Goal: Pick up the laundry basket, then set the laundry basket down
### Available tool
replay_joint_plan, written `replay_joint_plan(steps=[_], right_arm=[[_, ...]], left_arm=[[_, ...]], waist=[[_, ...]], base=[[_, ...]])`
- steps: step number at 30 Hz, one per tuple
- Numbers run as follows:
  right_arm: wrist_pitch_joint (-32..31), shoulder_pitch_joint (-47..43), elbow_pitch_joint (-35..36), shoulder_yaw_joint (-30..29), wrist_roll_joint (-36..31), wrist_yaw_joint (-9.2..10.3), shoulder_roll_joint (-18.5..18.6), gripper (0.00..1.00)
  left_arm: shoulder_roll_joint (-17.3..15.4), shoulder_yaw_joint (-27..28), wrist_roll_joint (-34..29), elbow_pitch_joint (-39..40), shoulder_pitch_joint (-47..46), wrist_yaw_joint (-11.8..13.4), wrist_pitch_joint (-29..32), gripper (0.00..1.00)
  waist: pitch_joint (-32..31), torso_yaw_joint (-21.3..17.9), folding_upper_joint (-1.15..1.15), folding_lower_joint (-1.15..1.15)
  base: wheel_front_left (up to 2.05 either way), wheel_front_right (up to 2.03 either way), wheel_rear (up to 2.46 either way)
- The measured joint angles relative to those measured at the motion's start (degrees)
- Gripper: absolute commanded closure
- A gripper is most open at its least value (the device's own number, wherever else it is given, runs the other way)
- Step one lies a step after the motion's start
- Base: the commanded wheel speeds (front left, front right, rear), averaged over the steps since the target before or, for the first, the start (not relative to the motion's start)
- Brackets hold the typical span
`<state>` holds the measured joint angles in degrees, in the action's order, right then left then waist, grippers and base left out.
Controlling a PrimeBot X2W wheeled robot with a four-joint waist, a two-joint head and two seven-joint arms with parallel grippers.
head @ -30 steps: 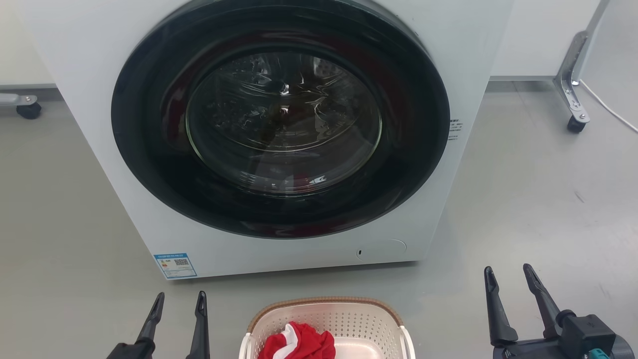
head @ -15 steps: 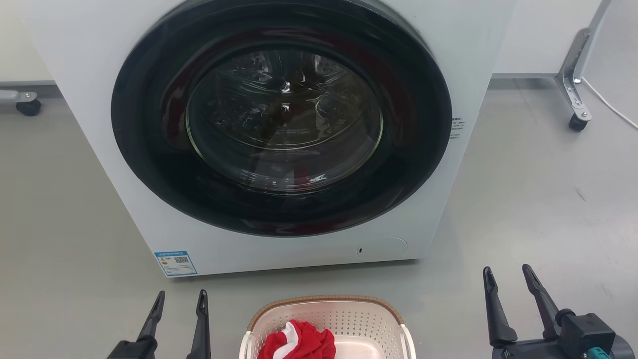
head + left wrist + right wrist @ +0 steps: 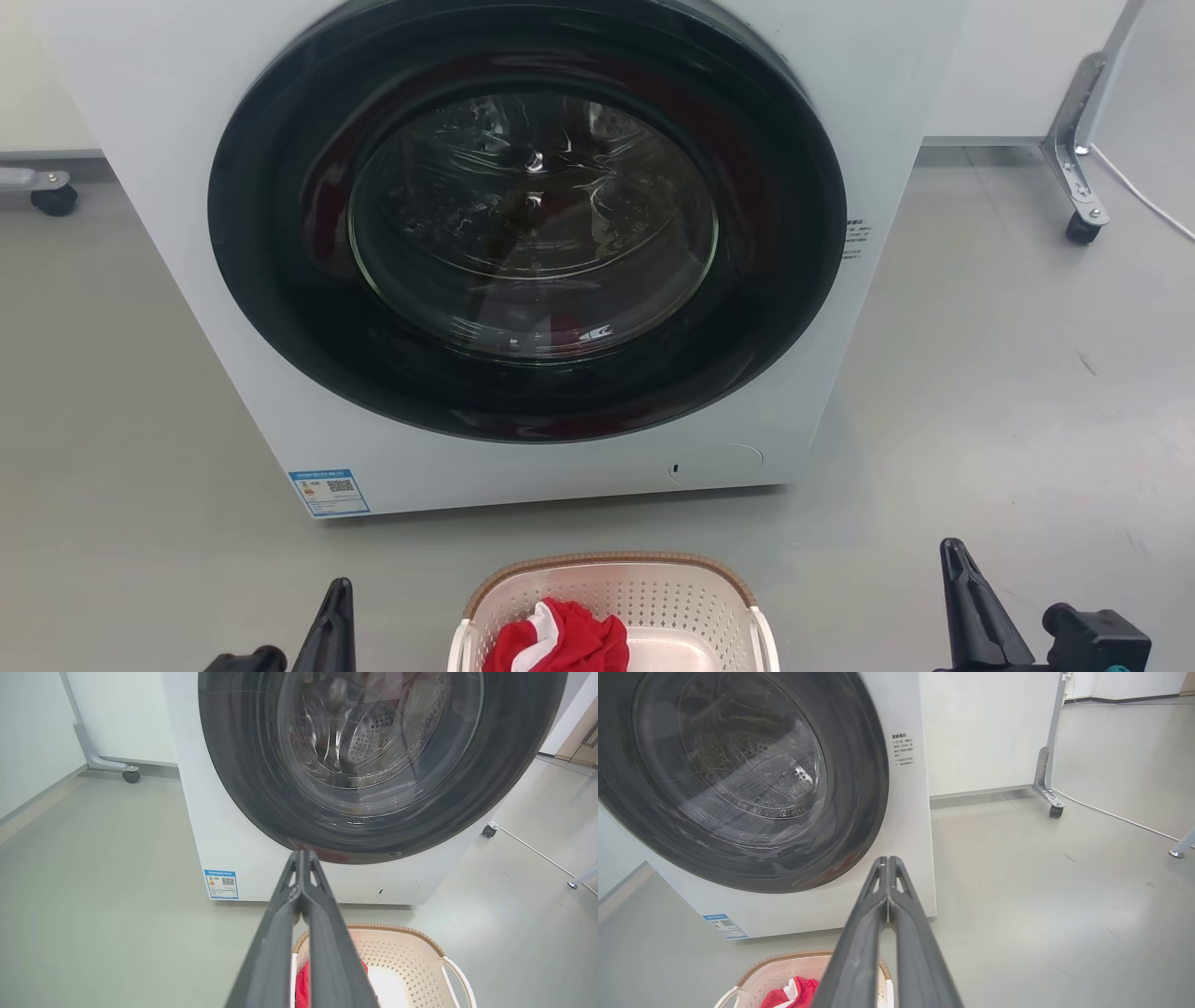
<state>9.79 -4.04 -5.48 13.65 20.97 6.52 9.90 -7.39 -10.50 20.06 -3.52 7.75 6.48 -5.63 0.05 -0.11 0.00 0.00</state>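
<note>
Basket (image 3: 653, 597) sits on the floor (image 3: 980, 392) at bottom centre of the head view, just in front of the washer (image 3: 523, 476), with a strip of floor between them. Its near part is cut off by the frame edge. The brown rim's far side faces the washer, and there's a white loop handle on each side. Red-and-white cloth (image 3: 560, 644) is bunched inside, toward the left.

Left gripper (image 3: 302, 858): fingers pressed together, tips touching, holding nothing. It's left of the basket, apart from it, pointing at the washer's lower front.

Right gripper (image 3: 887, 863): same, fingers fully together and empty. It's right of the basket, well apart.

In the head view each gripper reads as one dark spike at the bottom edge, one on either side of the basket.

Washer door (image 3: 532, 224) is shut: dark ring around the glass, drum visible through it. Blue sticker (image 3: 329, 493) sits at the washer's lower left corner. A castered frame leg (image 3: 1074, 177) stands on the floor far right.
</note>
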Motion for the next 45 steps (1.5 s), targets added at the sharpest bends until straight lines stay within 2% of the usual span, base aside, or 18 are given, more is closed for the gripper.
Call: replay_joint_plan(steps=[9,45], right_arm=[[-1.9,0.7,-1.0,-2.2,8.1,-1.42,-0.8,1.0],[-8.2,3.9,-5.4,-10.3,34.2,-6.2,-3.5,1.0]], left_arm=[[0.4,1.6,8.4,-1.2,-0.6,-1.5,1.3,1.0],[2.2,7.6,34.4,-6.1,-5.3,-6.1,6.1,1.0]], waist=[[0.0,0.0,0.0,0.0],[0.0,0.0,0.0,0.0]], base=[[0.0,0.0,0.0],[0.0,0.0,0.0]])
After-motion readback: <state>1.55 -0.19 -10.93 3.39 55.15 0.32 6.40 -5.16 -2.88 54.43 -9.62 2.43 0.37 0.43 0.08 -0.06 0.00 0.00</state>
